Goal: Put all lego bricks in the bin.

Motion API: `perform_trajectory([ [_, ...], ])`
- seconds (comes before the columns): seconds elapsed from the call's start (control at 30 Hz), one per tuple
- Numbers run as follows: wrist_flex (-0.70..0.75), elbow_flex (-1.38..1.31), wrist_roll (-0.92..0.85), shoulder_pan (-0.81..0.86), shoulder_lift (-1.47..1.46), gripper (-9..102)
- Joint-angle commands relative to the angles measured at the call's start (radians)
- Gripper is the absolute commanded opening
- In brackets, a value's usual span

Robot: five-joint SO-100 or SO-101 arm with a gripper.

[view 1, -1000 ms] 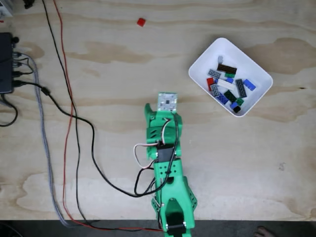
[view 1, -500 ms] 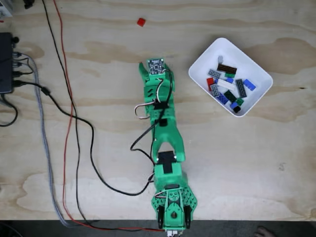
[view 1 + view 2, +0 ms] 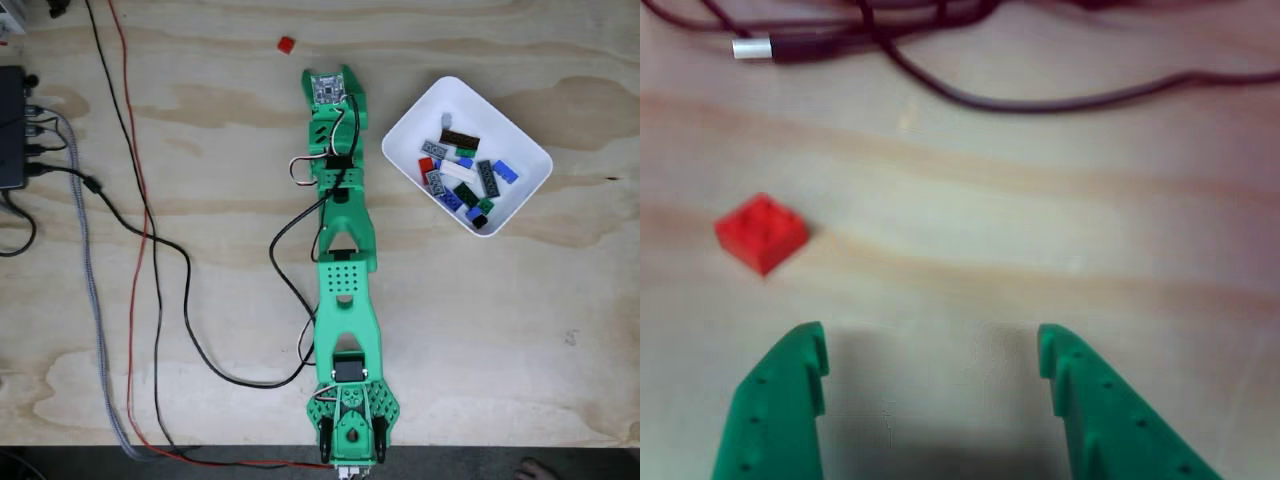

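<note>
My gripper (image 3: pixel 930 365) is part open and holds nothing. The last loose red brick (image 3: pixel 761 232) lies on the worktop (image 3: pixel 200 300) ahead of it and off to the left in the other view, outside the fingers. It looks light, rigid and slick, so I'd close on its flat sides. The bin (image 3: pixel 406 123) holds the rest.
</note>
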Motion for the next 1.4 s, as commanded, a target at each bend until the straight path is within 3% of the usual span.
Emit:
perform_trajectory([
  [0.0, 0.035, -0.393, -0.035, -0.054, -0.202, 25],
  [0.13, 0.074, -0.574, -0.071, -0.091, -0.341, 24],
  [0.57, 0.031, -0.719, -0.158, -0.121, -0.492, 19],
  [0.67, 0.048, -0.75, -0.149, -0.118, -0.503, 0],
  [0.73, 0.055, -0.756, -0.129, -0.11, -0.503, 1],
  [0.8, 0.06, -0.759, -0.08, -0.106, -0.505, 20],
  [0.83, 0.071, -0.759, -0.074, -0.104, -0.502, 17],
  [0.87, 0.094, -0.761, -0.094, -0.103, -0.5, 3],
  [0.9, 0.129, -0.764, -0.086, -0.101, -0.489, 0],
  [0.93, 0.164, -0.767, -0.066, -0.1, -0.48, 0],
  [1.0, 0.199, -0.788, -0.018, -0.1, -0.476, 12],
  [1.03, 0.268, -0.83, -0.026, -0.1, -0.48, 1],
  [1.1, 0.422, -0.893, -0.018, -0.095, -0.477, 0],
  [1.13, 0.439, -0.913, -0.015, -0.095, -0.485, 3],
  [1.2, 0.413, -0.982, 0.006, -0.095, -0.546, 23],
  [1.37, 0.419, -1.186, 0.038, -0.106, -0.724, 26],
])
